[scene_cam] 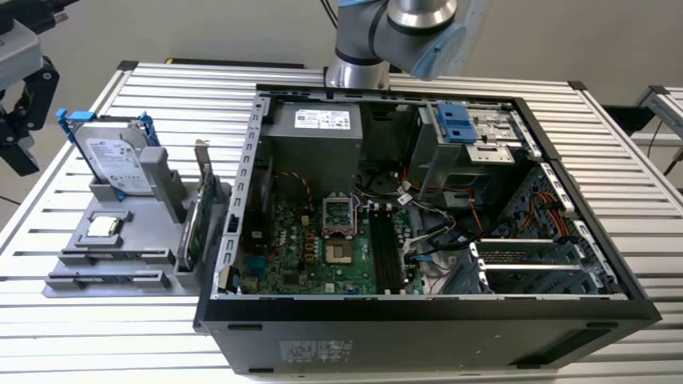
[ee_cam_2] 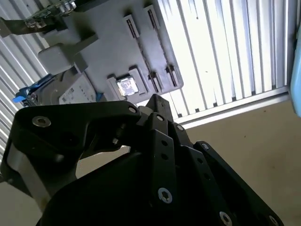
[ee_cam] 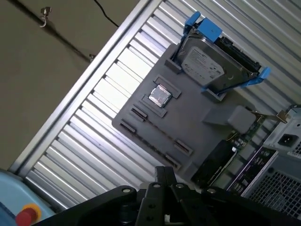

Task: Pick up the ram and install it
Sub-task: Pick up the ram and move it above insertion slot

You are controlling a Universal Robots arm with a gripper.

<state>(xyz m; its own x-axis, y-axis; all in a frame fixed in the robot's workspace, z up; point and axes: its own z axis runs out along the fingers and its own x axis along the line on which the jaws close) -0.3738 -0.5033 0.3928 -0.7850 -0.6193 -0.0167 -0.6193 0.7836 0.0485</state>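
Observation:
The ram is in view. My gripper [scene_cam: 24, 120] hangs beyond the table's edge at the exterior view's left, apart from the grey parts holder [scene_cam: 75, 260]. In both wrist views its black fingers meet at the tips [ee_cam_2: 155, 100] [ee_cam: 165, 172] with nothing between them. The holder's narrow slots [ee_cam: 155, 136] [ee_cam_2: 141, 23] hold the ram sticks. The open computer case [scene_cam: 427, 308] lies on the table, and its motherboard's long black memory slots [scene_cam: 386, 248] sit beside the processor socket.
On the holder stand a silver hard drive with blue rails [scene_cam: 112, 156] [ee_cam: 207, 61], a small square chip [scene_cam: 102, 226] [ee_cam: 160, 95] [ee_cam_2: 126, 86] and a green expansion card [scene_cam: 197, 212]. The arm's base [scene_cam: 363, 48] is behind the case. Floor lies past the table edge [ee_cam: 70, 89].

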